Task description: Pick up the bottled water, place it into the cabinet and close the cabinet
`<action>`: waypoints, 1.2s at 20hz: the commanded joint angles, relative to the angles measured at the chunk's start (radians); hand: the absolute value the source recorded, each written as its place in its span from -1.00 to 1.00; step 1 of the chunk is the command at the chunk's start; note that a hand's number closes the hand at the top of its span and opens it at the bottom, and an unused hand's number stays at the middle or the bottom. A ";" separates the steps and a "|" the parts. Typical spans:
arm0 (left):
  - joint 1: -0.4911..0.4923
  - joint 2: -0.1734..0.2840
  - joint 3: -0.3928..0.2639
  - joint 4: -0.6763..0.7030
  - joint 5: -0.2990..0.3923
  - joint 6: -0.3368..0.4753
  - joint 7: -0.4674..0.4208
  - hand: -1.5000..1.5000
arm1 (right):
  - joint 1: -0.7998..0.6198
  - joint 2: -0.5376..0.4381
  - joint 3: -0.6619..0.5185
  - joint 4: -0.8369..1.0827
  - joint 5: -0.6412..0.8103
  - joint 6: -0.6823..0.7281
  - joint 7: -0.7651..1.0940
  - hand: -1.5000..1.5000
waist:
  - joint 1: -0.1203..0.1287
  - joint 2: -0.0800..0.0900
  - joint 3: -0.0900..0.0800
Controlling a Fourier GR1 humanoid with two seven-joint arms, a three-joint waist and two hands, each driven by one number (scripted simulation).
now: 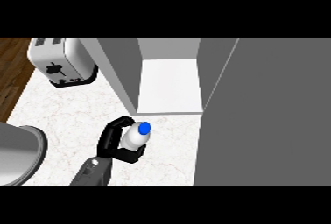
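Observation:
The bottled water (134,136), white with a blue cap (144,127), stands upright just above the marble counter (71,118). My left hand (115,142) is shut on it, fingers curled round its far side and thumb round its near side. It is just in front of the open cabinet (169,83), whose white shelf floor shows between grey walls. The cabinet's grey door (271,113) stands open and fills the right side of the view. My right hand does not show.
A silver toaster (61,61) stands at the back left of the counter. A large grey round object (18,153) sits at the left edge. The cabinet's left wall (123,74) rises just beyond the bottle. Dark wooden floor (13,61) lies past the counter's left edge.

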 commanded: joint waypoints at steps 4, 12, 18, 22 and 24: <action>-0.076 -0.012 -0.227 -0.130 0.199 0.210 0.180 1.00 | 0.031 -0.021 0.004 -0.104 -0.016 -0.008 0.017 -1.00 | -0.012 0.001 -0.001; -0.282 -0.012 -0.293 -0.118 0.312 0.349 0.365 1.00 | 0.029 -0.017 -0.020 -0.036 -0.042 -0.004 -0.045 -1.00 | -0.019 0.006 -0.001; -0.435 -0.012 -0.339 -0.047 0.362 0.487 0.451 1.00 | 0.084 -0.061 -0.102 -0.103 -0.101 0.019 -0.060 -1.00 | -0.028 0.008 0.000; -0.561 -0.012 -0.299 0.064 0.402 0.471 0.474 1.00 | 0.061 -0.071 -0.144 -0.065 -0.135 0.054 -0.080 -1.00 | -0.028 0.011 0.000; -0.526 -0.012 -0.315 0.078 0.471 0.483 0.458 1.00 | 0.063 -0.049 -0.115 -0.102 -0.127 0.037 -0.052 -1.00 | -0.032 0.014 -0.001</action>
